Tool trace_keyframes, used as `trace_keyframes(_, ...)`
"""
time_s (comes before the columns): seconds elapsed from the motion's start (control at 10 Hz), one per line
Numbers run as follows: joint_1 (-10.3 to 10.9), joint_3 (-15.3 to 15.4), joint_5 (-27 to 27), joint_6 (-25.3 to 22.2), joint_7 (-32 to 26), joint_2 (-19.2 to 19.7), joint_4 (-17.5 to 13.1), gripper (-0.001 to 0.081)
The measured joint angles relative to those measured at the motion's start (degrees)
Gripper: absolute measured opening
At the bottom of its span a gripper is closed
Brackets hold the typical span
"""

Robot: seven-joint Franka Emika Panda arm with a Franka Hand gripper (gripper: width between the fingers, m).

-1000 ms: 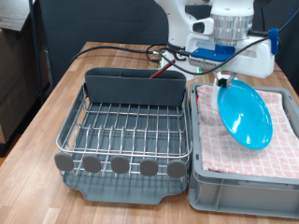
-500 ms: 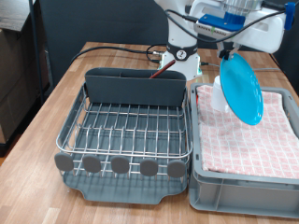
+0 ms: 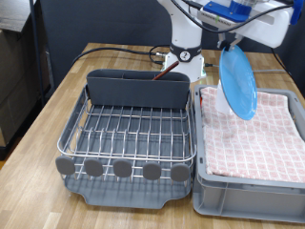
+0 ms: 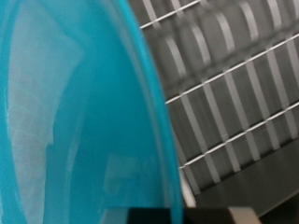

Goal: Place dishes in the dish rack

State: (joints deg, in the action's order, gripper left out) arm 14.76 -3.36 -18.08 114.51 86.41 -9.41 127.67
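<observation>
While the gripper (image 3: 232, 45) is hanging near the exterior view's top right, its fingers are closing on the upper rim of the light-blue plate (image 3: 237, 80), which is dangling nearly on edge in the air above the pink checked cloth (image 3: 255, 143) lining the grey crate (image 3: 233, 198). Off to the exterior view's left, the dish rack (image 3: 129, 141) is sitting on the wooden table (image 3: 38, 143) with its wire grid (image 4: 243, 84) bare and its dark caddy (image 3: 138, 89) along the back, while in the wrist view the plate (image 4: 75, 112) is filling most of the picture.
</observation>
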Motion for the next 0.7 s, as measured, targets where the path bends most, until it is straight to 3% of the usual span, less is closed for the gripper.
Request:
trace_keyframes(0.4,-3.0,-4.0,-13.2,-1.3,-13.6,-1.3,0.0,0.0019)
trace_keyframes(0.6,-3.9,-5.8,-14.7,-0.9,-20.9,-1.3,-0.4,0.0019)
trace_keyframes(0.7,-3.9,-5.8,-14.5,-0.9,-20.0,-1.2,-0.4,0.0019)
